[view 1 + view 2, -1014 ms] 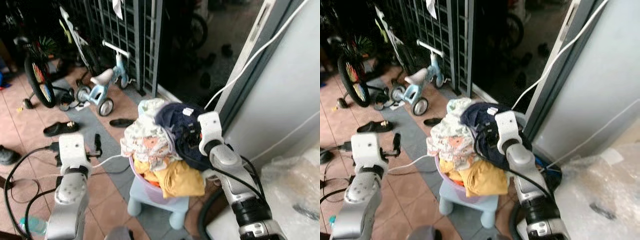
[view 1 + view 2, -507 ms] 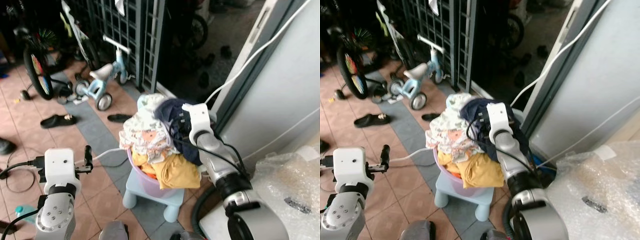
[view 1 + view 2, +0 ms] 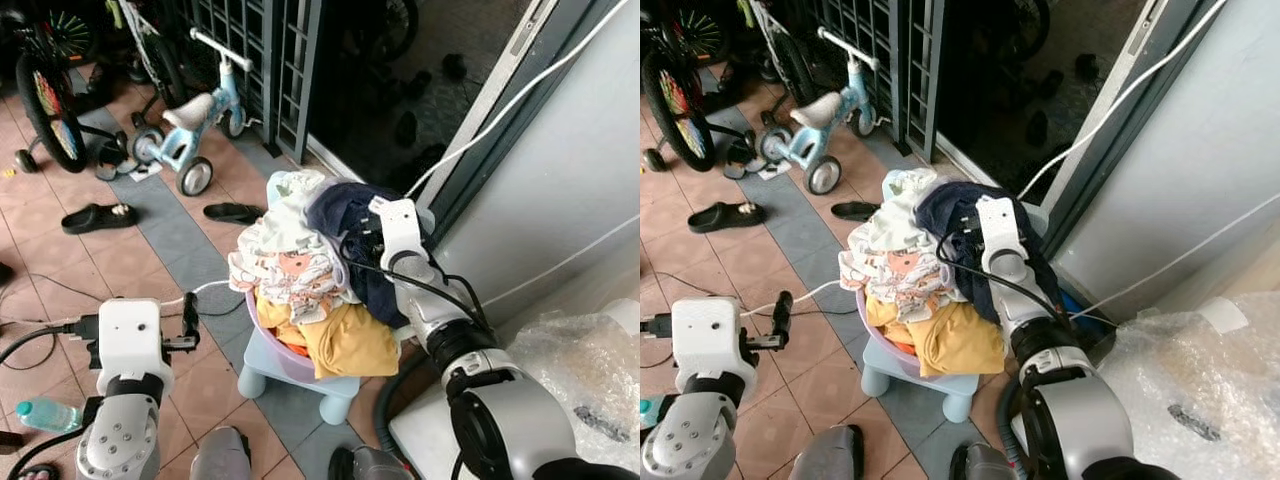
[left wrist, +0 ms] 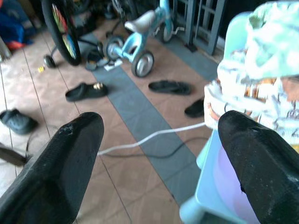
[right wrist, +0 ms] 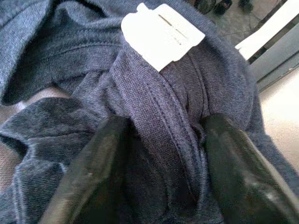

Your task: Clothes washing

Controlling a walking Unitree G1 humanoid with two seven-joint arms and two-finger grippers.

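Observation:
A lilac basket [image 3: 262,330] stands on a light-blue stool [image 3: 300,378], heaped with clothes. On top lies a navy garment [image 3: 345,215] with a white label [image 5: 161,35]. A patterned white cloth [image 3: 285,270] lies beside it and a yellow garment [image 3: 350,340] below. My right gripper [image 5: 163,140] is down on the heap, its fingers [image 5: 98,158] pressed on either side of a bunched fold of the navy fabric. My left gripper [image 4: 159,154] hangs open over the tiled floor, left of the basket and apart from it.
A blue tricycle [image 3: 195,120], a bicycle wheel [image 3: 45,105] and dark sandals [image 3: 95,215] lie to the left by a metal gate [image 3: 260,50]. A white cable [image 3: 205,290] and a water bottle [image 3: 45,413] are on the floor. Grey wall [image 3: 560,180] and bubble wrap [image 3: 580,370] stand on the right.
The camera has shifted. My right gripper has stayed on the navy garment atop the heap. My left arm has moved sideways at the left of the basket.

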